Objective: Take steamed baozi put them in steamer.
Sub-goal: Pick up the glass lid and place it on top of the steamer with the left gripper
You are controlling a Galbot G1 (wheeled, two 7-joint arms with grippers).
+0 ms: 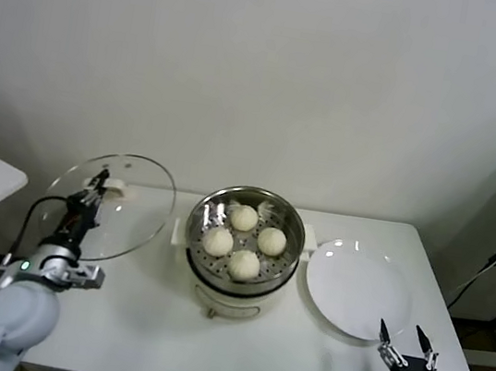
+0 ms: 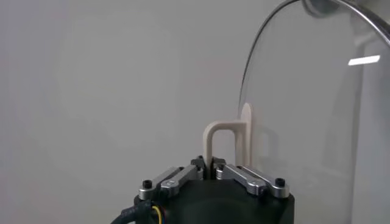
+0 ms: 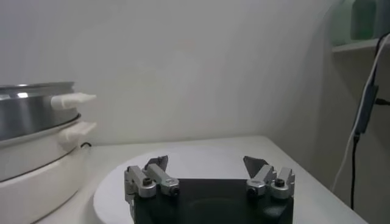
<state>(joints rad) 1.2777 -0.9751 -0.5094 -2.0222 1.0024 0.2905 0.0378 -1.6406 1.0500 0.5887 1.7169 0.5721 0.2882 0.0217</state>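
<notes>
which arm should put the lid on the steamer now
Left. Its gripper is already shut on the glass lid beside the steamer; the right gripper sits open near the plate.

Soft, even overhead light; the bench (image 1: 205, 347) shows faint shadows. Bright glare streaks sit on the glass lid (image 2: 317, 122) and the steamer (image 1: 246, 232) rim. Corners of the head view darken slightly

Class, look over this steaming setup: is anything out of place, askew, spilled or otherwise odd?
Nothing is spilled or damaged. One oddity: the glass lid is off the steamer, held tilted in the air by its handle in the left gripper. All four baozi sit inside; the plate is bare.
</notes>
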